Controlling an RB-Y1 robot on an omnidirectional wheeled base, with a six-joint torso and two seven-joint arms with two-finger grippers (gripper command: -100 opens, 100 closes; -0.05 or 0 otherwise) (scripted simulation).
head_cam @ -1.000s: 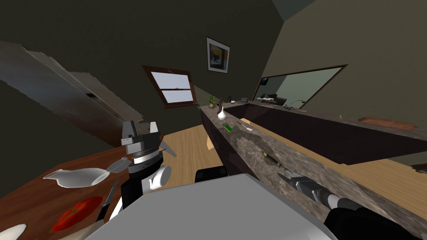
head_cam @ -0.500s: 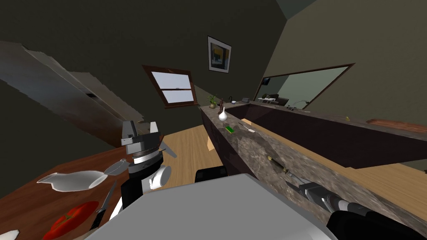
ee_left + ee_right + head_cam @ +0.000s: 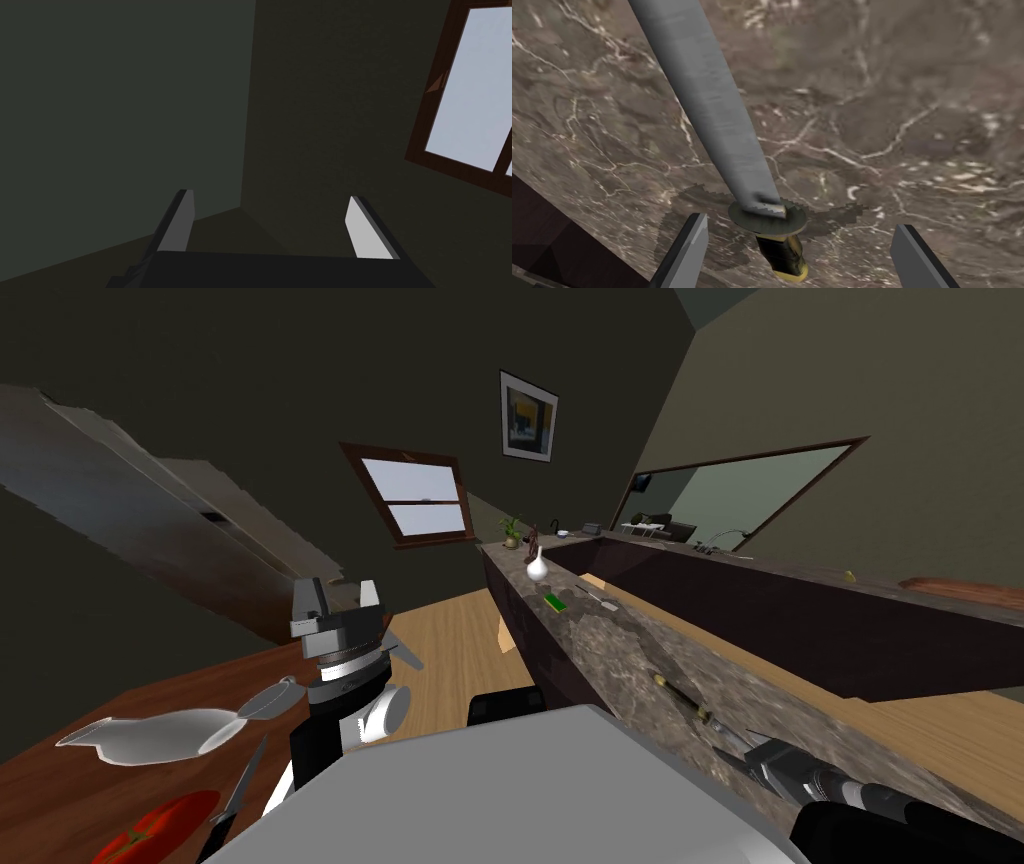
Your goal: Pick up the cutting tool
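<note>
Counter (image 3: 620, 648): a long slab of brown, white-veined stone, which also forms the ground of the right wrist view (image 3: 912, 100). Table (image 3: 150, 768): brown wood, well to the left of the counter. Right gripper (image 3: 735, 756): low over the near end of the counter. Its fingers are spread wide and hold nothing (image 3: 802, 221). They stand on either side of the knife's guard and handle, apart from both. Left gripper (image 3: 340, 593): raised, well left of the counter, fingers parted and empty (image 3: 269, 195). Knife (image 3: 685, 693): flat on the near end of the counter, with a long grey blade (image 3: 712, 110), a round guard and a dark, yellow-capped handle. Vase (image 3: 537, 568): white, upright at the far end of the counter. Green block (image 3: 556, 602): on the counter, near the vase.
</note>
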